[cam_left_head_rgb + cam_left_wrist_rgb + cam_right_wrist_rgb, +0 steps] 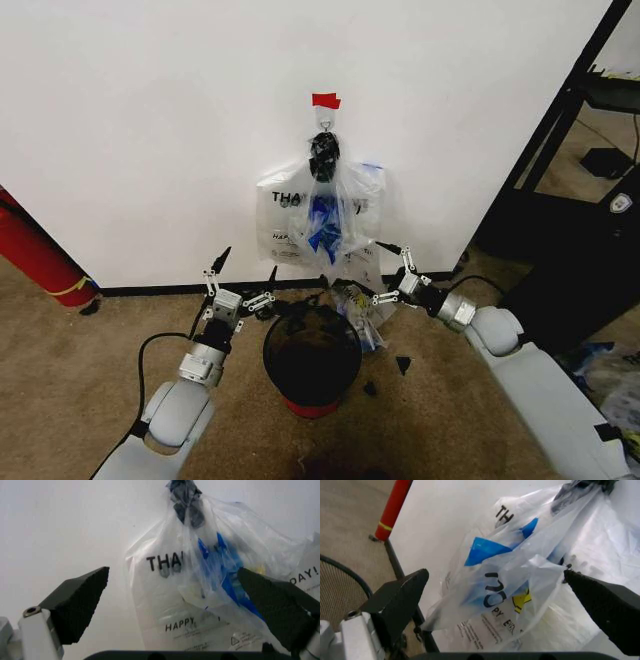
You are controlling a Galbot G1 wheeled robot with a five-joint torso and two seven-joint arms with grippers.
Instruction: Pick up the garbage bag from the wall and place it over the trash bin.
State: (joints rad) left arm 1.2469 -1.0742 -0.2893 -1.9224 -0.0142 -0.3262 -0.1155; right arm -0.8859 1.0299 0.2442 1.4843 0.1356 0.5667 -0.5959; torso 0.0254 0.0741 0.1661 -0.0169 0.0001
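Bags hang bunched from a small hook [325,125] on the white wall [150,130], just under a red tape strip [326,100]. The garbage bag [325,215], see-through with blue patches, hangs in front; behind it is a second bag [275,225] with bold black THANK YOU lettering. The garbage bag's lower end reaches down near the rim of the trash bin [312,362], a black mesh basket with a red base that stands on the carpet just before the wall's black baseboard [160,290].

The left gripper [243,272] is held left of the bin, below and left of the bags, its fingers spread wide and holding nothing. From the left wrist the two dark pads [82,602] frame both bags with clear space between.

The right gripper [394,270] is at the lower right edge of the bags, also spread open and empty; whether a fingertip touches the plastic cannot be told. In the right wrist view the garbage bag [505,588] with its blue patches and a bit of yellow print lies between the open fingers [395,603].

A red cylinder [35,255] leans at the wall on the far left, and a black cabinet [590,240] stands to the right.
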